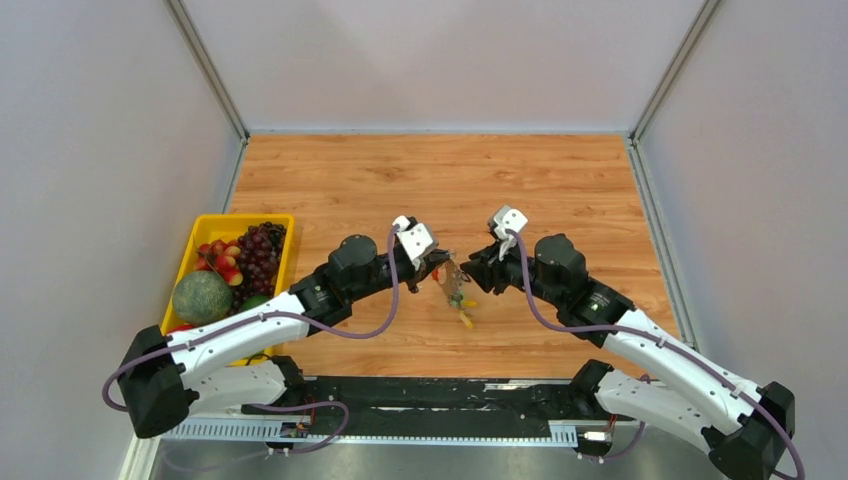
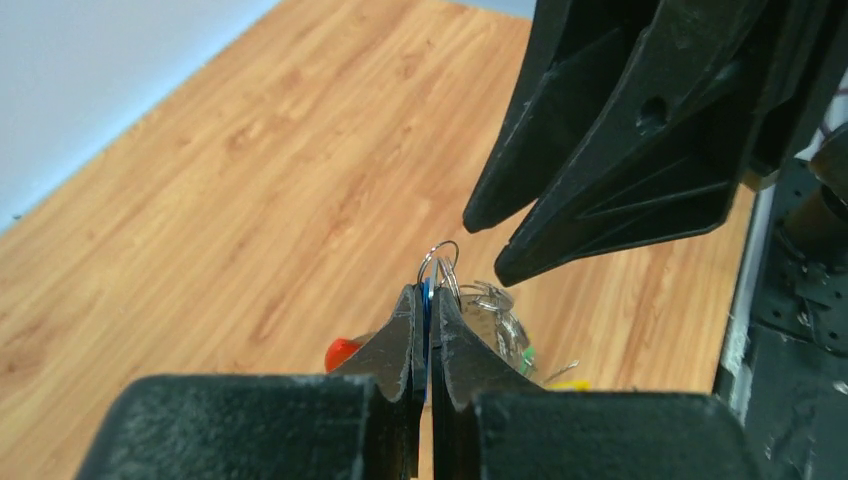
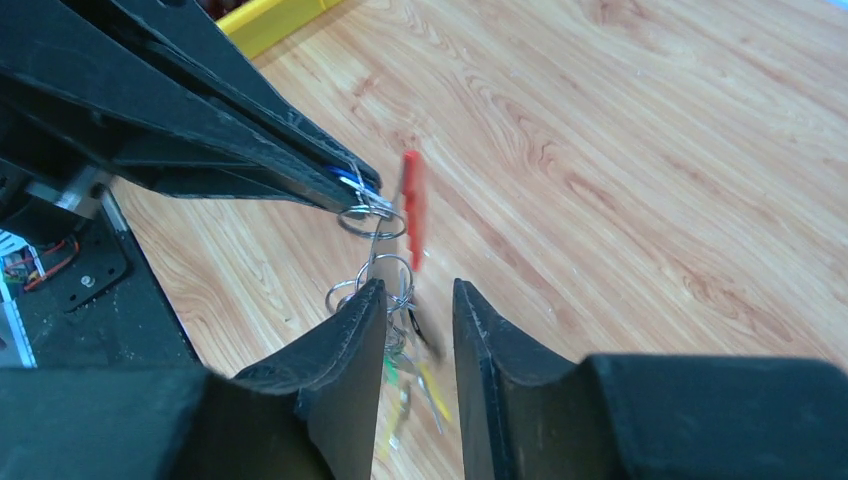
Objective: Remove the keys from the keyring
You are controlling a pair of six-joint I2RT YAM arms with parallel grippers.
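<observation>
My left gripper (image 1: 438, 268) (image 2: 427, 290) is shut on a blue-headed key (image 2: 426, 300) and holds the bunch above the wooden table. The keyring (image 2: 440, 262), silvery rings and chain, hangs from it, with the red clip (image 3: 412, 205) (image 2: 342, 352) beside it. Green (image 3: 390, 368) and yellow (image 3: 435, 388) keys dangle below, blurred. My right gripper (image 1: 470, 268) (image 3: 418, 290) is open, the hanging rings (image 3: 372, 222) just beyond its fingertips. Its left finger is right at the rings. The bunch (image 1: 458, 297) hangs between both grippers in the top view.
A yellow bin (image 1: 240, 220) with a melon (image 1: 201, 297), grapes (image 1: 260, 255) and other fruit stands at the table's left edge. Grey walls enclose the table on three sides. A black rail (image 1: 430, 395) runs along the near edge.
</observation>
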